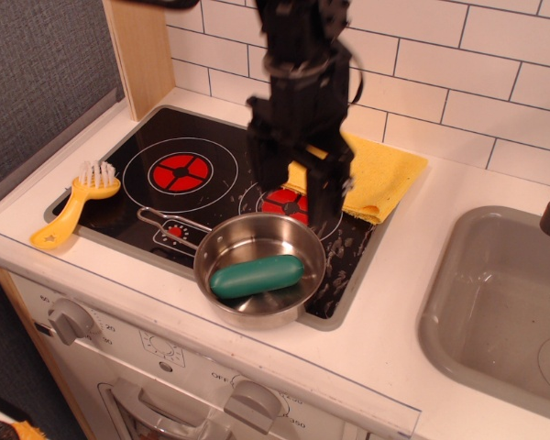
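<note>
Gripper (pixel 295 203) above one pan (pixel 259 269)

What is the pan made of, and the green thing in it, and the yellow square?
The pan looks like shiny metal, probably steel: it is silver and mirrors the light. The green thing looks like smooth matte plastic, though it could be rubber. The yellow square looks like soft cloth: it has a woven look, and its edge looks folded.

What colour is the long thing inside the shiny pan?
Green: the long thing lies in the metal pan, clearest in the observation.image view.
</note>
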You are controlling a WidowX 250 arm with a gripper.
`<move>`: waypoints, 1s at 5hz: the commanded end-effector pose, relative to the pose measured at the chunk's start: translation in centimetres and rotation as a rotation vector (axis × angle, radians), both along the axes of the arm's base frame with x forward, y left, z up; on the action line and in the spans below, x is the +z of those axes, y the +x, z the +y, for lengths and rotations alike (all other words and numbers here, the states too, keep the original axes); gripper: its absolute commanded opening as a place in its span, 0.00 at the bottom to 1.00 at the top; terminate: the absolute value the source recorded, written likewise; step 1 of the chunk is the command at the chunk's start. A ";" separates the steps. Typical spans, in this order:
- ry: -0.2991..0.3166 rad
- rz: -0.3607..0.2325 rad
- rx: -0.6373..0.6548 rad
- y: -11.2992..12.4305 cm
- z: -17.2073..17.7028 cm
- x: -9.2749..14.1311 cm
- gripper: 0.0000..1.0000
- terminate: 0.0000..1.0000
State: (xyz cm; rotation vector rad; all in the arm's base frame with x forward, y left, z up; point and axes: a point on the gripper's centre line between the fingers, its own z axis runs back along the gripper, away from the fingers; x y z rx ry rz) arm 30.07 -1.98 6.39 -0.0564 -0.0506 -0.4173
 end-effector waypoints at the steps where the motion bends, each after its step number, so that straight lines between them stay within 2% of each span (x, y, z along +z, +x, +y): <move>1: 0.107 0.020 -0.018 -1.2 0.8 -2.7 1.00 0.00; 2: 0.167 0.063 -0.036 -2.1 0.7 -3.7 1.00 0.00; 3: 0.171 0.095 -0.025 -2.6 0.7 -4.3 1.00 0.00; 4: 0.161 0.076 -0.003 -2.6 0.8 -4.3 0.00 0.00; 5: 0.156 0.037 0.003 -2.4 0.8 -3.3 0.00 0.00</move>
